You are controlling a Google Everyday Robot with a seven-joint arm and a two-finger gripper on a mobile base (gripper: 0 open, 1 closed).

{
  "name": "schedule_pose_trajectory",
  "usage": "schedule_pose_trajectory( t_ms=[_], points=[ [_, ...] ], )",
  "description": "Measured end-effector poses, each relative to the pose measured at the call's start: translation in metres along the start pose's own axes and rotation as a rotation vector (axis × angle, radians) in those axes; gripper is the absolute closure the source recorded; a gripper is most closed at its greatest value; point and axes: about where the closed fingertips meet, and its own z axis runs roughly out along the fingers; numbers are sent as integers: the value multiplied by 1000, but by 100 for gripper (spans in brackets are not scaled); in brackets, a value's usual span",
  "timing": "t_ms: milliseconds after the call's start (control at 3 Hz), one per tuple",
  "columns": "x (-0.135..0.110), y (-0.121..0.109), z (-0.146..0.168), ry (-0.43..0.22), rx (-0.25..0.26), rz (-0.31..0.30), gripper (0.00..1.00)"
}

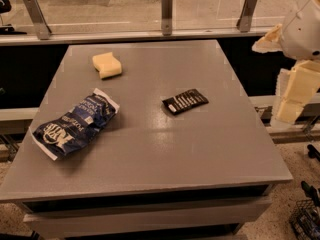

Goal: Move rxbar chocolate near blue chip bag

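Claw [291,101] is hanging off to the right side, out past the right edge of the desk [200,149] and not over it. It is looking pale and creamy, and I cannot tell if it is wide or narrow. It is not touching anything on the desk. Just above it, the round white part of the robot arm [302,29] is poking in from the top right corner.

The big gray desk is taking up most of the view. The rxbar chocolate [185,101] is lying flat on it, a bit right of the middle, and it is the thing closest to the claw. It is a small black wrapper with rows of white words, and it is sitting a little crooked.

The yellow sponge [107,65] is resting near the back of the desk, on the left side, well apart from the bar.

The blue chip bag [75,124] is lying on the left side of the desk, closer to the front. It is wrinkly and shiny, with white letters. It is well apart from the bar, with bare desk between them.

Behind the desk, three metal posts [166,11] are standing along a rail.
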Motion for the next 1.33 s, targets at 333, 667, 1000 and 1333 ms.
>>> schedule_pose_trajectory(
  t_ms=[333, 667, 1000, 1333],
  points=[
    [-1, -18, -4, -92, -31, -24, 0],
    [-14, -43, -2, -155, -35, -75, 0],
    [-37, -52, 5, -186, -21, -188, 0],
    [-50, -38, 22, -234, -48, -350, 0]
  ],
)
